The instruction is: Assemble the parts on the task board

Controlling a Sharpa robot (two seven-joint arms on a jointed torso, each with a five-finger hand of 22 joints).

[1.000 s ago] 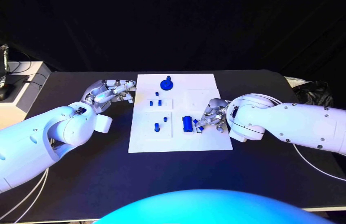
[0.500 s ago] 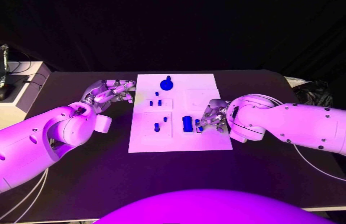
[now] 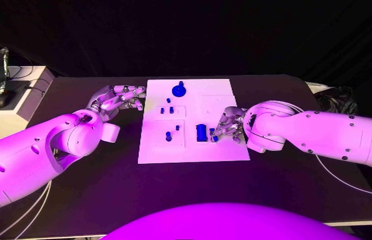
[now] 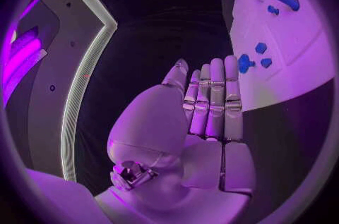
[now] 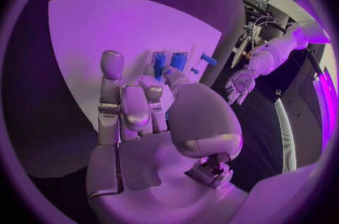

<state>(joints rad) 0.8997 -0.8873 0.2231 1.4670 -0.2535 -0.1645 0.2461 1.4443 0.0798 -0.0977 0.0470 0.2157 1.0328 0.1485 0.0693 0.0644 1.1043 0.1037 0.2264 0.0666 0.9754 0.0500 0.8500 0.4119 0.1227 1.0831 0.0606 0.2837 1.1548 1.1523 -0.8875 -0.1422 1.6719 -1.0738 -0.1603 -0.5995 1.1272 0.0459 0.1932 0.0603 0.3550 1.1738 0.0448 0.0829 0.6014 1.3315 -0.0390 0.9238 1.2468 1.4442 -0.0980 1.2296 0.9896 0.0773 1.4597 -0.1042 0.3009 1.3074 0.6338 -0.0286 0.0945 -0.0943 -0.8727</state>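
several small blue parts (image 3: 168,110) sit on the white board (image 3: 194,153) in the middle of the black table (image 3: 116,186). a round blue part with a knob (image 3: 179,91) lies at the far end. short pegs stand in the left half, and a taller blue block (image 3: 201,132) stands toward the near right.

the right hand (image 3: 227,126) rests at the board's right edge, just beside the block, its fingers bent in toward it. whether the fingertips pinch the block or another small piece cannot be told. the placement suggests it is working that part into its seat.

the left hand (image 3: 116,99) hangs over bare table just left of the board's far half, fingers straight and side by side, holding nothing, likely waiting clear of the work.

a pale box (image 3: 23,97) stands at the table's far left edge. nothing blocks the way between either hand and the parts.
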